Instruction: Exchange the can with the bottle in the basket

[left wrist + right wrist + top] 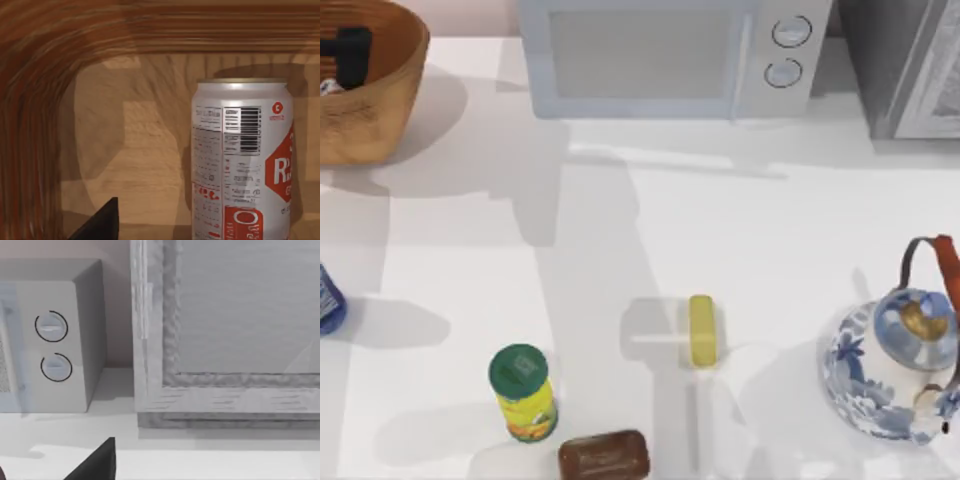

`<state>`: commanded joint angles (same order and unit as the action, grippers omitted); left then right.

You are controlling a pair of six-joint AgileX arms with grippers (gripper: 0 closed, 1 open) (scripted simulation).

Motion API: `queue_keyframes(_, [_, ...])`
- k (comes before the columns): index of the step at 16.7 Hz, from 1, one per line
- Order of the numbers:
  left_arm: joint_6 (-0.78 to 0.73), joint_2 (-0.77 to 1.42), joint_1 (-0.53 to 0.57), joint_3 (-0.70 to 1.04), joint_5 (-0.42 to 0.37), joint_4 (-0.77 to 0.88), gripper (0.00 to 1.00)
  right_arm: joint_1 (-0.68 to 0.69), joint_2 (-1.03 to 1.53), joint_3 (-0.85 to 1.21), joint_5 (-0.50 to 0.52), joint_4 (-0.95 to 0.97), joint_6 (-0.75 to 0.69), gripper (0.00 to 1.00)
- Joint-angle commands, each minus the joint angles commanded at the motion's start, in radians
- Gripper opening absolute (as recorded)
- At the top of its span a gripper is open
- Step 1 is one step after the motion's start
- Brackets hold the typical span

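Can (328,300) stands inside basket (390,110). L gripper (345,55) is down inside basket, w/ can (240,160) off to one side; grip state: can't tell. Risk: you close off-centre and can tips against wall. R gripper (97,462) is parked nr microwave (660,60).
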<state>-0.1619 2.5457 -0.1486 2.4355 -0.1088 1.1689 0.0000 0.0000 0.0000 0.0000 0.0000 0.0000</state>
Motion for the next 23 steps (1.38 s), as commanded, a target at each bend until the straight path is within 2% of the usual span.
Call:
queue_keyframes(6, [0.001,0.003,0.006,-0.001,0.0,-0.005,1.0,0.0,0.0,0.0,0.0,0.0,0.0,1.0])
queue_keyframes(12, [0.01,0.103,0.011,-0.015,0.001,-0.119,1.0,0.0,0.0,0.0,0.0,0.0,0.0,1.0])
queue_keyframes(16, [0.01,0.111,0.011,-0.016,0.001,-0.128,1.0,0.0,0.0,0.0,0.0,0.0,0.0,1.0])
queue_keyframes(23, [0.01,0.111,0.011,-0.016,0.001,-0.128,0.47,0.0,0.0,0.0,0.0,0.0,0.0,1.0])
